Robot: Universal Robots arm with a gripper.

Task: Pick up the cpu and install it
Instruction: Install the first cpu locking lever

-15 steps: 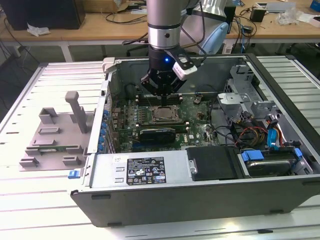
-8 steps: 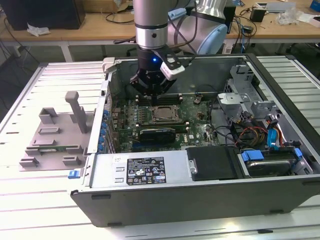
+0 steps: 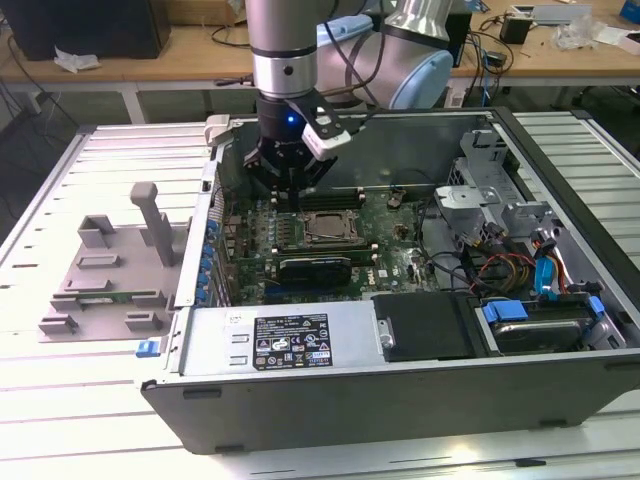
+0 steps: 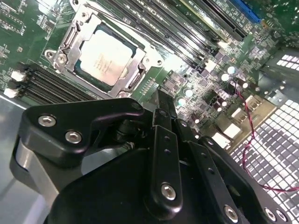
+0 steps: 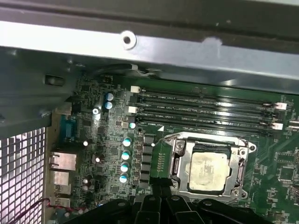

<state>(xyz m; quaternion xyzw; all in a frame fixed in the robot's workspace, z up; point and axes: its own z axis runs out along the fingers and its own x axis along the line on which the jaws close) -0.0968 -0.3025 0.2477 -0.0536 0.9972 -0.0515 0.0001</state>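
The small, flat, square cpu with the silvery top lies flat in its spot on the green board, inside the big open grey computer box. A shiny metal frame goes all the way around it. So I think the picking up and the putting in are done. I cannot tell if the frame is locked down, so that bit may be left. The black gripper hangs over the board just beside the cpu, on the exterior view's left of it, and does not touch it. Its jaws look pressed together with nothing between them. A light grey plastic tray sits outside the box on the exterior view's left, well apart from the gripper. There is some writing to see. A black and white sticker on the silver metal block at the near side of the box is full of print and little signs, too small to read. Tiny white letters run beside the long black slots near the cpu. There are faint marks on the cpu's top, and I cannot make them out.
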